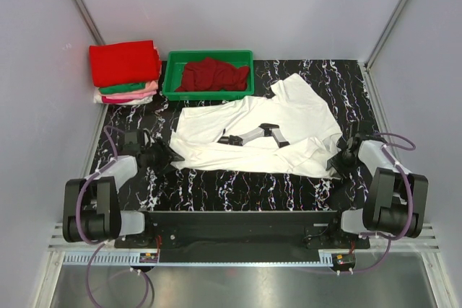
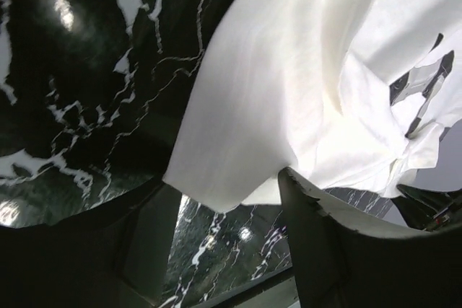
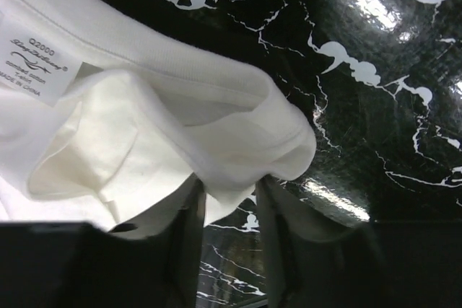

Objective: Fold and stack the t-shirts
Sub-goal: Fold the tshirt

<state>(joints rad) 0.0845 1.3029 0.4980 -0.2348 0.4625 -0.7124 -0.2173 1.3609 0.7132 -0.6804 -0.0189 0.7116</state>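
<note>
Black marbled table (image 1: 238, 189): crumpled white t-shirt (image 1: 303, 110) mid-table, green tray (image 1: 171, 77) far side, folded shirt stack (image 1: 124, 70) far-left corner.

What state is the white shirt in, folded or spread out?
Mostly spread, not neatly folded: the white shirt lies rumpled across the table, its print showing.

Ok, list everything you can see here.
printed t-shirt: one, white with grey-black robot-arm print, spread mid-table
folded shirt stack: one, red over green, pink, white, far left corner
tray: one, green, far edge beside the stack
crumpled cloth: one heap, dark red, inside the tray
table: one, black marble pattern, under everything
left end effector: one, black, at the shirt's left corner, fingers apart
right end effector: one, black, at the shirt's right edge, cloth between its fingers
</note>
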